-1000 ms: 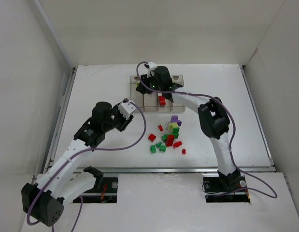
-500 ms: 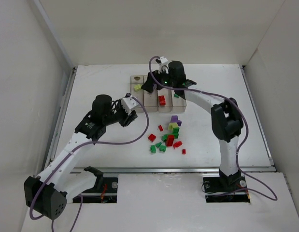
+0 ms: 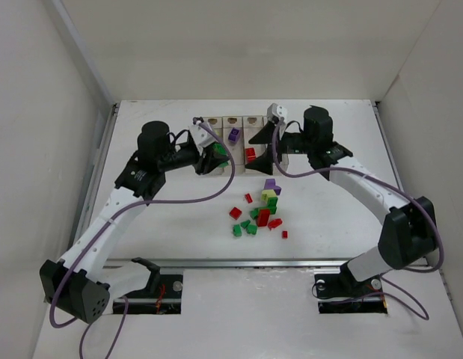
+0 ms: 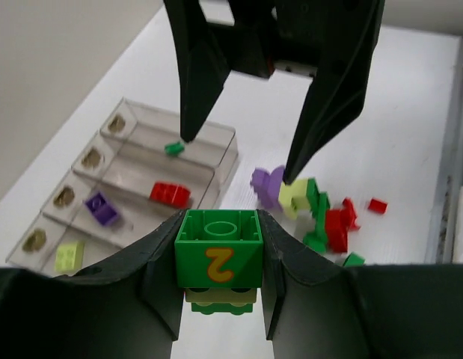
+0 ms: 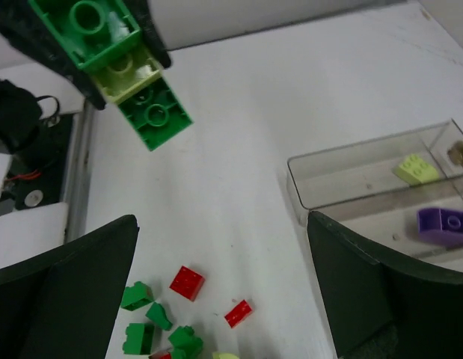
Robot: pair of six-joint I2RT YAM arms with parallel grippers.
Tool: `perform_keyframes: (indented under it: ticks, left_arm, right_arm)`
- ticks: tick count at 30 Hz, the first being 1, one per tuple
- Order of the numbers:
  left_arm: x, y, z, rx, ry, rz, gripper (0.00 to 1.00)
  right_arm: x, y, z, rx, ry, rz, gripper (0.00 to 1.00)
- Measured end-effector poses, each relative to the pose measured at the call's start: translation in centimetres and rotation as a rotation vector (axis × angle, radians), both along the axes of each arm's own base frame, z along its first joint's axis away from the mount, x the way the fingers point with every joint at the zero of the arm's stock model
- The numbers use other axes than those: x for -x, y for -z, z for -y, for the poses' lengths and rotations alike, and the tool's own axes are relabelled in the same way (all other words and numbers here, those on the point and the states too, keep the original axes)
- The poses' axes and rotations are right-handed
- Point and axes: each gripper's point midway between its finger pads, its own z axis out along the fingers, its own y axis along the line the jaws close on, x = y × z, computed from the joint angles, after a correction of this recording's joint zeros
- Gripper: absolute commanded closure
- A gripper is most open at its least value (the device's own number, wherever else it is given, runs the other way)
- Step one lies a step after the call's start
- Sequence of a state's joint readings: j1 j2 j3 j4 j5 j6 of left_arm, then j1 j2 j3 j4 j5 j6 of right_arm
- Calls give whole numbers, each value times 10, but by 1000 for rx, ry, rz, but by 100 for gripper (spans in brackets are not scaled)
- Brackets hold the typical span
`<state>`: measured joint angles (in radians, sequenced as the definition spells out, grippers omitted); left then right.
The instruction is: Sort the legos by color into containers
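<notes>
My left gripper (image 3: 214,158) is shut on a stack of legos (image 4: 218,258): a green brick marked "2", a pale yellow-green one and another green one. It hangs over the containers' left end. The stack (image 5: 119,67) also shows in the right wrist view. My right gripper (image 3: 262,151) stands open and empty over the containers' right side, facing the left gripper. The bins (image 4: 209,134) hold a pale yellow brick (image 4: 69,256), a purple brick (image 4: 102,209), a red brick (image 4: 170,194) and a small green piece (image 4: 173,148).
A loose pile of legos (image 3: 262,209) in red, green, purple and pale yellow lies on the white table in front of the containers. Single red bricks (image 5: 186,282) lie at its edge. White walls enclose the table on three sides.
The right gripper opened and swung right, off the left bins, where a purple brick now shows. The left arm carried its green stack up and right, to the containers' left end.
</notes>
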<state>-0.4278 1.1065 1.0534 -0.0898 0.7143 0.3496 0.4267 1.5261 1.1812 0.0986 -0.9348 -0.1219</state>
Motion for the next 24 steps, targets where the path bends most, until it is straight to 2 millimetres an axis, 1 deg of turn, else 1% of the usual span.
perform_keyframes:
  ticks: [3, 6, 10, 17, 20, 22, 24]
  left_arm:
    - [6, -29, 11, 66, 72, 34, 100]
    - [17, -43, 17, 105, 139, 37, 100]
    - [28, -45, 24, 135, 208, 0, 100]
    - [35, -48, 29, 162, 252, -29, 100]
    - [37, -51, 30, 173, 260, -30, 100]
    - [38, -53, 32, 179, 265, -30, 100]
    - [39, -55, 33, 185, 271, -27, 100]
  right_arm:
    - [21, -18, -1, -28, -89, 64, 0]
    - [35, -30, -4, -44, -136, 104, 0]
    - [48, -38, -14, -55, -185, 139, 0]
    - [65, -60, -33, -83, -259, 190, 0]
    - [69, -61, -42, -86, -283, 185, 1]
    - [68, -56, -47, -82, -293, 167, 3]
    - [66, -49, -51, -76, -298, 142, 8]
